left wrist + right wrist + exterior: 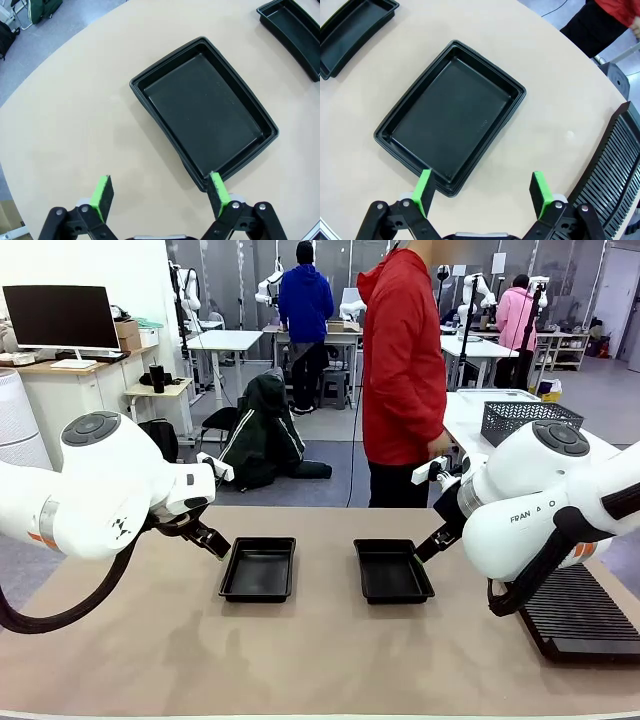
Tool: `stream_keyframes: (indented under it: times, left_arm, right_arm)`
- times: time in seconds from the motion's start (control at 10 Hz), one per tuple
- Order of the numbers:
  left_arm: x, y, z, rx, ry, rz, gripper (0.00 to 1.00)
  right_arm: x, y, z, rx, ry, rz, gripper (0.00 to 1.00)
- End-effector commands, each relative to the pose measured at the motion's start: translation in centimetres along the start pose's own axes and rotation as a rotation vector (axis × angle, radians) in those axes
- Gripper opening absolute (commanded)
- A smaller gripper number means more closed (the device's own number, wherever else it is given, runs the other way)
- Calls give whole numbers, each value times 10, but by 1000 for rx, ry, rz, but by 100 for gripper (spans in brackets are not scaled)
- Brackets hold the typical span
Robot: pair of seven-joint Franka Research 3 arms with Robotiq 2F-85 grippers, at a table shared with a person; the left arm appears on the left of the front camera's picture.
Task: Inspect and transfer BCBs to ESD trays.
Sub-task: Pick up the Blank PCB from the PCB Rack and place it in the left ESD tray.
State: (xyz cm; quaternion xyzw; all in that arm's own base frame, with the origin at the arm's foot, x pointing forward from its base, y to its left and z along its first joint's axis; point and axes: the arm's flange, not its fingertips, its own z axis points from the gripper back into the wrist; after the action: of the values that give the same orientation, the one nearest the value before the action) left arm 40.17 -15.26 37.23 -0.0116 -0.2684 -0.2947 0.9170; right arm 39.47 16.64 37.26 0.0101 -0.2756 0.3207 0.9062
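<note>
My left gripper (pixel 160 192) hangs spread wide and holds nothing. One green pad is over the bare table (pixel 75 125), and the other is at the near corner of the left tray (pixel 205 115). From this angle I cannot tell whether that pad touches the rim. My right gripper (pixel 482 192) is just as wide and just as empty. One of its pads is at the near edge of the right tray (pixel 450 112), and the other is over the tabletop beside the ribbed black rack (pixel 610 165). From the front, the two ESD trays lie side by side near the middle of the table, apart from each other, with their black floors in plain sight. My left fingers sit just off the left tray's far outer corner, and my right fingers just off the right tray's. A person in a red jacket (pixel 403 370) stands at the far side.
</note>
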Motion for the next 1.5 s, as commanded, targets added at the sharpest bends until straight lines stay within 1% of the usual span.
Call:
stream_keyframes:
  times: [0.0,0.1,0.2,0.3,0.4,0.5,0.6,0.8,0.9,1.0,1.1,1.2,1.4]
  left_arm:
    - [0,1,0,0,0,2,100]
    - [0,0,0,0,0,0,100]
    - [-2,9,17,-59,37,62,100]
    - [-1,19,42,-109,88,90,100]
    - [4,24,72,-142,116,128,100]
    - [1,28,103,-177,154,167,100]
    - [-1,32,134,-223,203,174,100]
    - [-1,51,197,-294,246,237,100]
    - [-1,60,224,-309,252,253,100]
    - [-2,67,246,-305,226,265,100]
    - [-8,71,264,-308,171,297,100]
    - [-15,75,282,-326,96,307,100]
    - [-27,88,314,-325,0,334,100]
  right_arm:
    - [0,0,0,0,0,-1,100]
    - [0,0,0,0,0,0,100]
    - [0,-4,17,57,6,-101,100]
    - [3,-12,42,106,18,-177,100]
    - [9,-26,79,128,38,-229,100]
    - [9,-32,113,157,62,-274,100]
    - [9,-42,147,174,77,-318,100]
    - [4,-76,221,244,154,-416,100]
    - [0,-92,252,269,154,-474,100]
    - [-6,-109,280,278,137,-521,100]
    - [-13,-123,306,267,108,-552,100]
    - [-20,-138,333,261,56,-577,100]
    - [-40,-158,370,259,-7,-640,100]
